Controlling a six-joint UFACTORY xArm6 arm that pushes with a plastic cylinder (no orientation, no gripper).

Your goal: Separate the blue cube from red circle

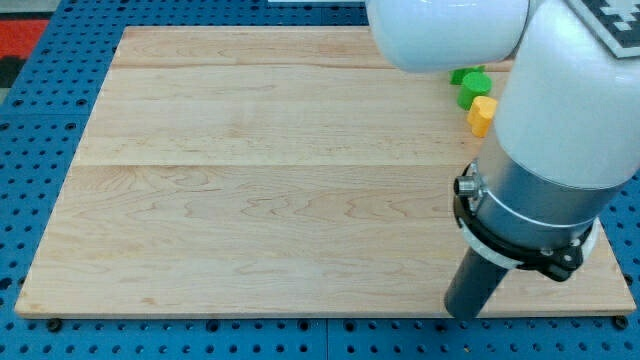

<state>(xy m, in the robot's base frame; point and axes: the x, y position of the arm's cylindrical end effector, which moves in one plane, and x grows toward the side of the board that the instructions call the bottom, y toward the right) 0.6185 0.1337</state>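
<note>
Neither the blue cube nor the red circle shows in the camera view; the arm's large white and grey body (560, 130) covers the board's right side. My rod (472, 288) comes down at the view's bottom right. Its lower end, my tip (462, 312), sits near the board's bottom edge, with no block beside it. A green block (470, 84) and a yellow block (482, 114) lie at the view's upper right, partly hidden by the arm, far above my tip.
The wooden board (260, 180) lies on a blue perforated table (40, 150). The board's bottom edge runs just below my tip. A red patch (20, 38) shows at the view's top left corner.
</note>
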